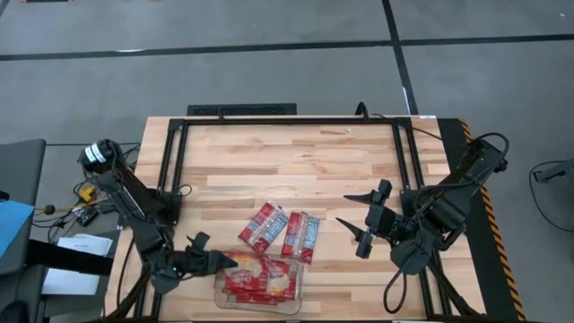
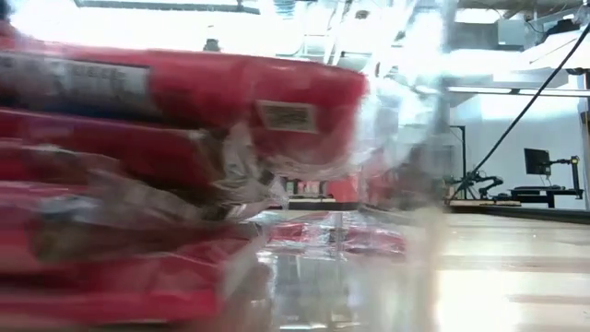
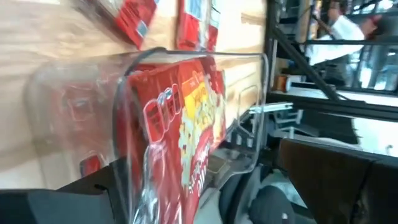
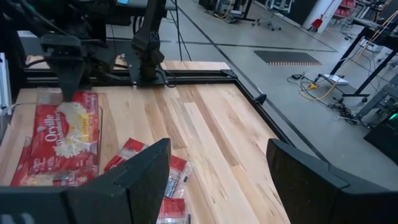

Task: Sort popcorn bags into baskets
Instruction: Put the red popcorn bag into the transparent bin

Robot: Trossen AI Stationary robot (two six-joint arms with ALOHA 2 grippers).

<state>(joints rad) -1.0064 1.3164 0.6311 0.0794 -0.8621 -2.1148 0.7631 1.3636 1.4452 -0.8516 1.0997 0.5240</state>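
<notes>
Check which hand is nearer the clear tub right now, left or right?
Left. The left hand sits open at the clear tub's left end, right by its rim. The right hand is open, well off to the tub's right, beyond the loose popcorn bags.

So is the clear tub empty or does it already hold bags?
Holding bags. The clear tub has several red popcorn bags stacked inside; two more bags lie outside on the table.

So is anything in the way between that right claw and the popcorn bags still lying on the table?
Nothing visible. The right gripper hangs open just right of the loose bags, with only bare table between them. The tub sits directly beside those bags, the left gripper at its left end.
</notes>
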